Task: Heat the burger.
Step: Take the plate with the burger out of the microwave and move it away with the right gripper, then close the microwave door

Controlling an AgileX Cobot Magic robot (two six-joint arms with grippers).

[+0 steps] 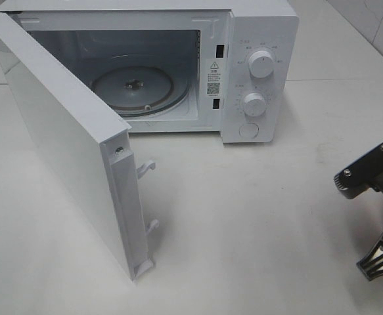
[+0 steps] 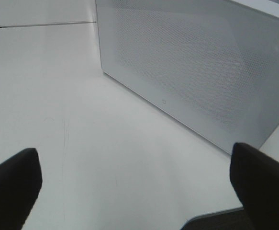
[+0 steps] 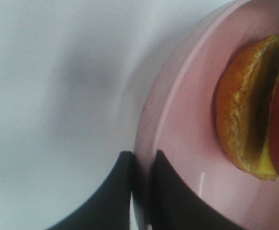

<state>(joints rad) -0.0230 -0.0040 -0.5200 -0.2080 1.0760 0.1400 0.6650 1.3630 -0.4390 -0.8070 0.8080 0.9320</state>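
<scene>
Exterior high view, left to right: the door of the microwave stands swung wide toward the near left, its latch hooks showing on the free edge. Behind it the cavity is bare, with only the glass turntable on its floor. Two knobs sit on the panel at the right. The table in front is white. At the near right edge only part of the right arm shows.

The left gripper hangs with its jaws spread fully and nothing between them, facing the outer side of the door.

The right gripper is pinched nearly closed on the rim of the plate, one finger on the upper face and one beneath. The burger rests on that pink plate, away from the pinched edge. It is out of the exterior high view, so its place relative to the microwave cannot be told beyond being at the right arm.

As a judgement, the burger looks soft and stacked, with bun, red and yellow layers that could slide or squash under a direct squeeze. Holding the plate by its rim seems the safer grasp. The plate looks stiff, smooth and probably slippery, and gripped at one edge it may sag, so keeping it level matters on the way into the cavity.
</scene>
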